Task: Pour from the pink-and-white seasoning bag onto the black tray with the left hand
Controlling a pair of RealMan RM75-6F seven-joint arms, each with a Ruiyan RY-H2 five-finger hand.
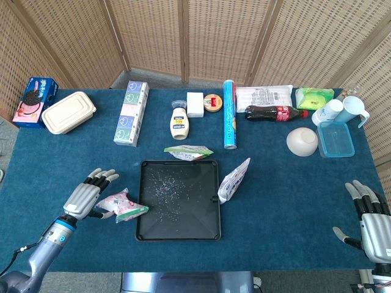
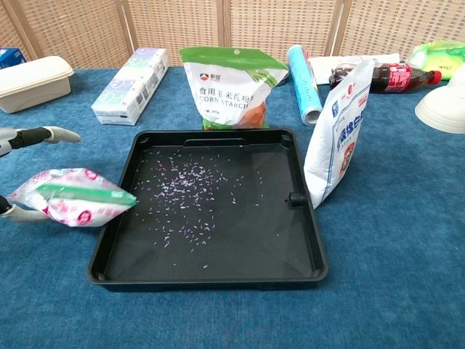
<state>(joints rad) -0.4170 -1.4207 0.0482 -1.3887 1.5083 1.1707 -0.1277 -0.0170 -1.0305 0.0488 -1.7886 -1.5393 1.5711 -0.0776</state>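
The pink-and-white seasoning bag (image 1: pixel 120 205) (image 2: pixel 67 204) lies on its side on the blue cloth, its green-striped mouth resting at the left rim of the black tray (image 1: pixel 178 234) (image 2: pixel 211 280). Pale purple grains are scattered mostly over the tray's left half. My left hand (image 1: pixel 84 196) sits just left of the bag with fingers spread. In the chest view its fingers (image 2: pixel 40 135) stand clear above the bag and the thumb lies by the bag's bottom end. My right hand (image 1: pixel 370 213) is open at the table's near right corner, holding nothing.
A corn starch bag (image 1: pixel 188 152) (image 2: pixel 231 83) stands behind the tray and a white-and-blue bag (image 1: pixel 234 181) (image 2: pixel 338 131) leans at its right rim. Along the back are a tissue box (image 1: pixel 132 112), mayonnaise (image 1: pixel 179 124), a blue roll (image 1: pixel 229 121), a cola bottle (image 1: pixel 275 113) and a bowl (image 1: pixel 302 141).
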